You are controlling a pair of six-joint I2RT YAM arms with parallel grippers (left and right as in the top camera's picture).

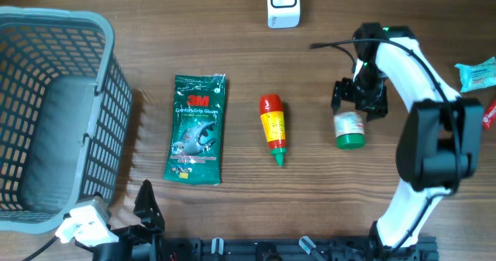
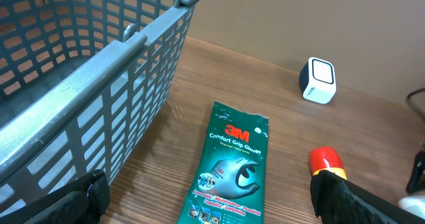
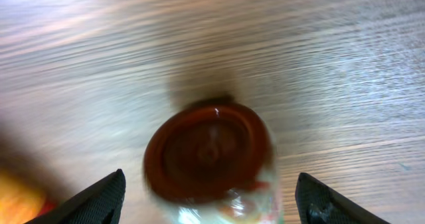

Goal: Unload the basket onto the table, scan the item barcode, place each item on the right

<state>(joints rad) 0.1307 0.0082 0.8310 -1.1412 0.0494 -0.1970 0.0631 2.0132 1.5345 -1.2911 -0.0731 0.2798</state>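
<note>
Your right tool [image 1: 359,104] is spread open, straddling the jar [image 1: 349,129] and touching neither side; lined up for a side grip, I'd judge. Jar lies on the desk [image 1: 232,52], well apart from the scanner [image 1: 283,5]. Left tool [image 2: 209,207] open, empty.

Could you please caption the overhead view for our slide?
Right gripper open around the base of a lying green-capped jar, white scanner beyond.

Wooden table [image 1: 310,67]; grey mesh basket [image 1: 116,91] at left; 3M glove packet [image 1: 198,129] lying flat; green-capped red bottle with yellow label [image 1: 272,125] on its side; green-lidded jar [image 1: 349,129] on its side; white scanner [image 1: 283,5] at far edge; teal packet [image 1: 474,75] at right edge
</note>
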